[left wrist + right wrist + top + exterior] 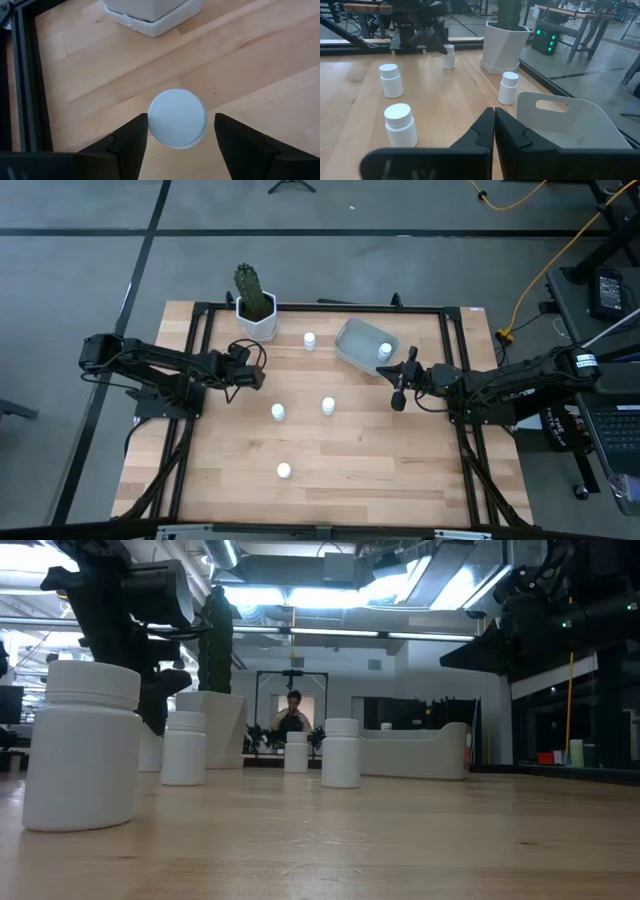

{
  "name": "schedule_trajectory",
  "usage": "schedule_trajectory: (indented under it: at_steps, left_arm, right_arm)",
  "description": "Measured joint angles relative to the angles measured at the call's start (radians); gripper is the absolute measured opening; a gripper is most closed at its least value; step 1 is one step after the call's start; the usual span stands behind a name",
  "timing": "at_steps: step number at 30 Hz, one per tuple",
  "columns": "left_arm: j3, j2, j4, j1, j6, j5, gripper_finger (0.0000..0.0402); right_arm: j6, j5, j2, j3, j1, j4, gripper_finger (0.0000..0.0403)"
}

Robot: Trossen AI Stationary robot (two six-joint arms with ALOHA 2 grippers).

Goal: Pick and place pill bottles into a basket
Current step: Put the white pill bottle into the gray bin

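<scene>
Several small white pill bottles stand upright on the wooden table (350, 470): one near the cactus pot (310, 340), two in the middle (278, 412) (328, 406) and one toward the near edge (284, 471). Another (385, 351) sits inside the pale grey-blue basket (360, 345). My left gripper (177, 137) is open, pointing down, with its fingers on either side of one more bottle's cap (177, 118). That bottle is hidden under the gripper (250, 375) in the high view. My right gripper (494, 125) is shut and empty, just on the near side of the basket (560, 120).
A white hexagonal pot with a cactus (256, 315) stands at the table's far edge, close behind my left gripper; it also shows in the left wrist view (150, 12). A black frame (200, 340) runs along the table's sides.
</scene>
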Motion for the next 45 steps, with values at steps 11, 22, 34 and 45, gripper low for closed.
schedule_trajectory:
  at_steps: [11, 22, 34, 45]
  left_arm:
    - [0.000, 0.000, 0.029, 0.000, 0.000, 0.001, 0.0216]
    - [0.000, 0.000, 0.029, 0.000, 0.000, 0.005, 0.0160]
    - [0.000, 0.000, 0.089, 0.000, 0.076, 0.016, 0.0156]
    - [0.080, 0.000, 0.148, 0.000, 0.268, 0.058, 0.0156]
  right_arm:
    - [0.000, 0.000, 0.000, 0.000, 0.000, 0.000, 0.0017]
    - [0.001, 0.000, 0.000, 0.000, 0.000, 0.001, 0.0017]
    - [0.001, 0.000, 0.000, 0.000, 0.000, 0.001, 0.0016]
    - [0.001, 0.000, 0.000, 0.000, 0.000, 0.001, 0.0016]
